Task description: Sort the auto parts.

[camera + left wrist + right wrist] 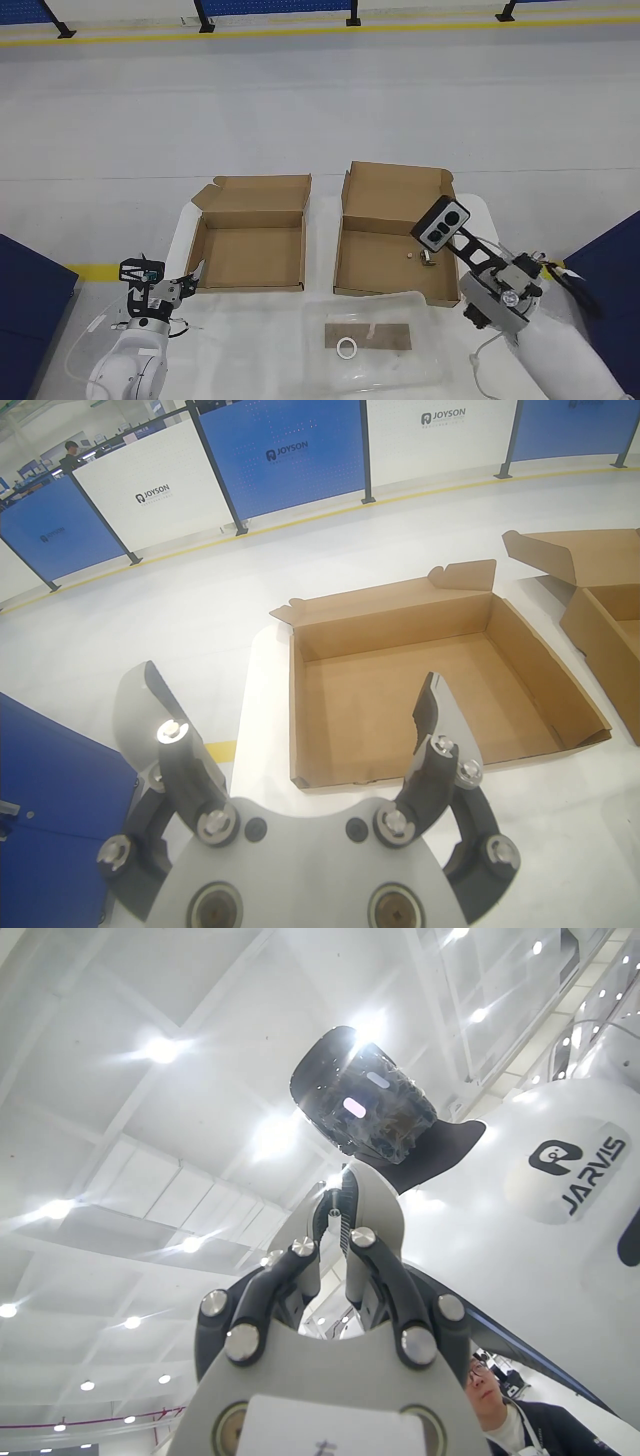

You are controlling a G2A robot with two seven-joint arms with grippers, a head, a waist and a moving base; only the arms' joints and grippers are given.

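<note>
White ring [347, 348] sits in the clear tray [420, 365] nearest the robot, beside a brown strip [385, 336] (card, I'd guess), so that piece is not yet sorted. Just beyond, the left gripper [291, 678] hangs with its jaws spread wide and nothing in them, by the near corner of the left box [250, 258], which has received no part. The right gripper [340, 1200] is clamped on a small shiny metal part [444, 224], held up to the right of the right box [375, 255]. Two small parts lie on that box's floor. By my reckoning the sorting is early: two pieces placed, one in hand, the ring left.
</note>
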